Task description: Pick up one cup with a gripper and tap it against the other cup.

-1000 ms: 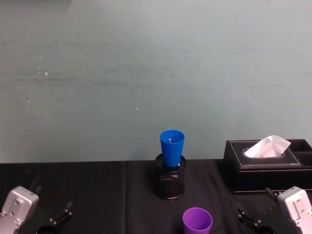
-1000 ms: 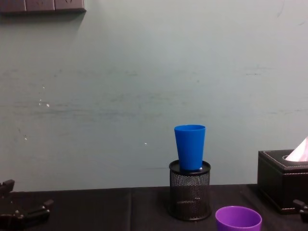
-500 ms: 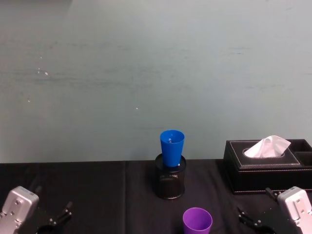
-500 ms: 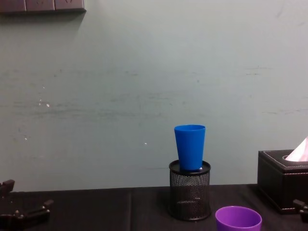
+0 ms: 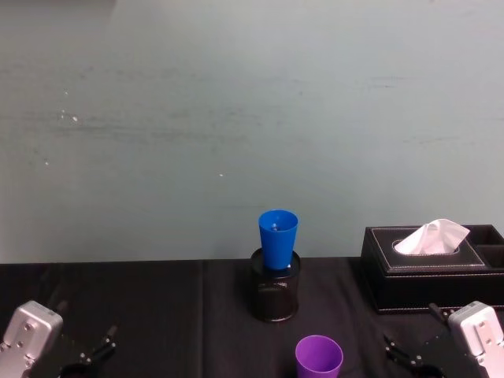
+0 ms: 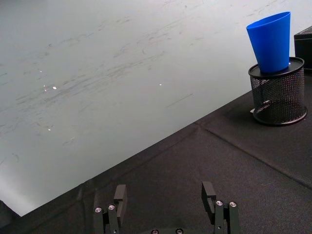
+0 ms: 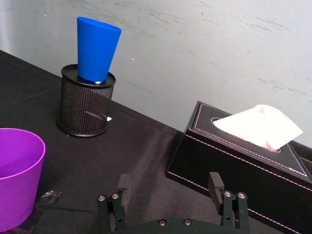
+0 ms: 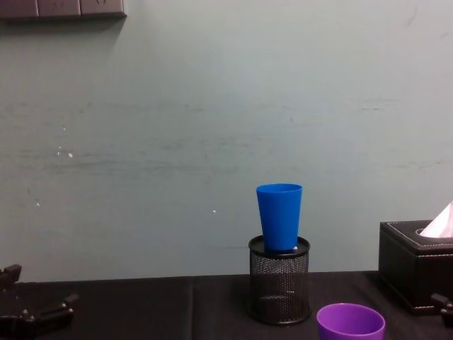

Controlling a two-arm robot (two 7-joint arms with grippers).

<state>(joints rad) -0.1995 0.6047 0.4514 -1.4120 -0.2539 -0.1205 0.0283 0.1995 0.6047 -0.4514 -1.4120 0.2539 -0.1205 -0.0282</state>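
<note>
Purple cup (image 5: 319,358), tapered, upright, mouth up, on black table (image 5: 157,315), blue cup (image 5: 278,236), upright, standing on top of mesh holder (image 5: 274,298) behind it

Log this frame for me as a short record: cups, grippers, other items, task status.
purple cup: upright on the black table, near the front, free of both grippers
blue cup: upright, standing on top of the mesh pen holder, behind the purple cup
left gripper: open, low at the left near edge, holding nothing
right gripper: open, low at the right, the purple cup to its left, holding nothing
other: black tissue box at the right
task status: no cup picked up yet
</note>
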